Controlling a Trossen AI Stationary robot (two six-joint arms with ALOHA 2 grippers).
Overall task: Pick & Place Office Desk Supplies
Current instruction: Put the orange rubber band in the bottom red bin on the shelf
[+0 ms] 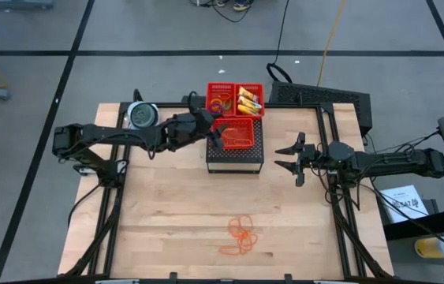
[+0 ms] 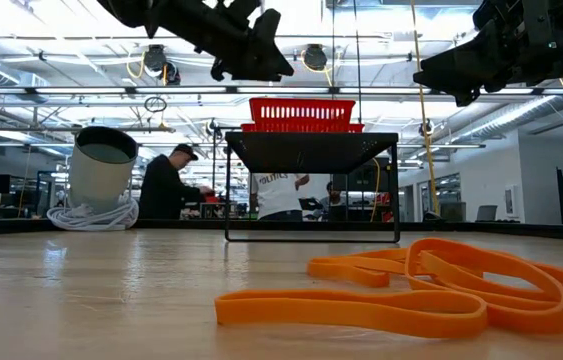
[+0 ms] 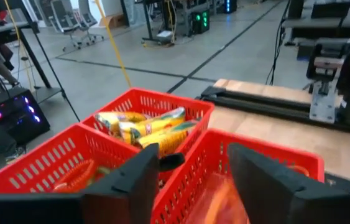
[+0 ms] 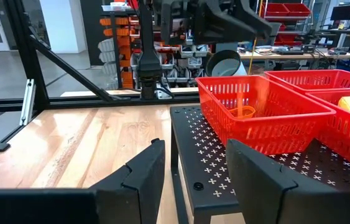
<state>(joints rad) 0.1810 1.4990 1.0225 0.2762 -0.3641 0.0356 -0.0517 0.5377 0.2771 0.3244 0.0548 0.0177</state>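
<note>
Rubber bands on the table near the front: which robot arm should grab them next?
Probably the right. The right gripper is open and empty beside the black stand, with bare table between it and the rubber bands. The left gripper is open over the red baskets, farther from the pile.

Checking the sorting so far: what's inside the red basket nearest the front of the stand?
Orange rubber bands lie in that red basket. The left gripper hangs over its left side, hiding what lies under it.
</note>
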